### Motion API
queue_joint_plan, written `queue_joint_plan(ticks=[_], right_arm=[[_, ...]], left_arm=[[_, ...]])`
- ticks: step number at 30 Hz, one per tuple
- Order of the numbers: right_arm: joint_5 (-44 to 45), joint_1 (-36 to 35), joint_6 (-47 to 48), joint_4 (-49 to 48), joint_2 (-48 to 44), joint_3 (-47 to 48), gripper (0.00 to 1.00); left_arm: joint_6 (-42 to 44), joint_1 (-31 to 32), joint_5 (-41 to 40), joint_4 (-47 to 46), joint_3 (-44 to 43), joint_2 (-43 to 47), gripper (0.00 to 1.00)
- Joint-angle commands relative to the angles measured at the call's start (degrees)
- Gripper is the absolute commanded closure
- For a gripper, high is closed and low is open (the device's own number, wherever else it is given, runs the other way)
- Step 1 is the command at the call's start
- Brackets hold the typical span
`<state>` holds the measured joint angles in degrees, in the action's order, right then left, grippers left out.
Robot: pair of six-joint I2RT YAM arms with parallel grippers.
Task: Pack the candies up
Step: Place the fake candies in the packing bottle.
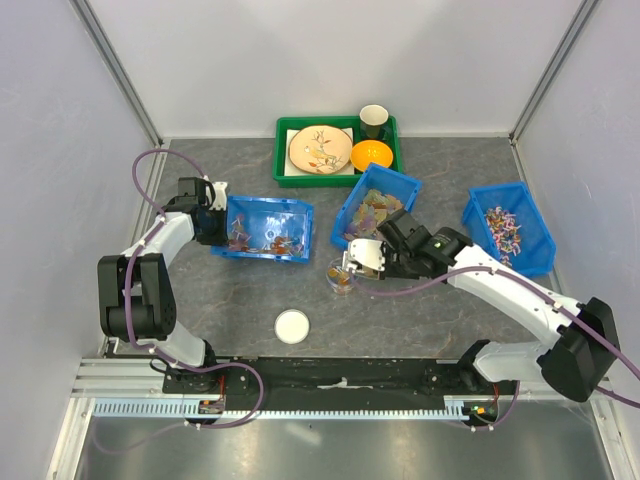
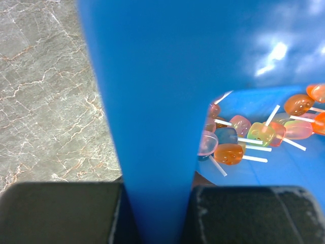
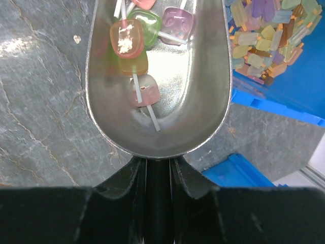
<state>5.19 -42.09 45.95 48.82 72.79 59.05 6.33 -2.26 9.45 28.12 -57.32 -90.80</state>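
Your right gripper (image 3: 157, 175) pinches the handle of a metal scoop (image 3: 157, 101); several candies (image 3: 133, 43) lie in its bowl. Your left gripper (image 2: 157, 213) clamps the wall of the blue bin (image 2: 152, 101), where more candies sit, seemingly tilted.

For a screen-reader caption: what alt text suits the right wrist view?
A metal scoop clamped in the right gripper's jaws holds several stick-mounted candies above grey marble tabletop. A blue bin of pastel packets sits at upper right.
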Motion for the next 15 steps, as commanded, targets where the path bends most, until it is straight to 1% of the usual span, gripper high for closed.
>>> queue_joint_plan(ticks=[1, 15], right_arm=[[5.5, -1.9, 0.5, -1.6, -1.0, 0.4, 1.00], [12.3, -5.1, 1.8, -1.1, 0.0, 0.8, 1.00]], left_arm=[[0.4, -0.5, 0.0, -3.2, -0.3, -1.7, 0.98], [0.5, -0.6, 0.0, -3.2, -0.3, -1.7, 0.98]])
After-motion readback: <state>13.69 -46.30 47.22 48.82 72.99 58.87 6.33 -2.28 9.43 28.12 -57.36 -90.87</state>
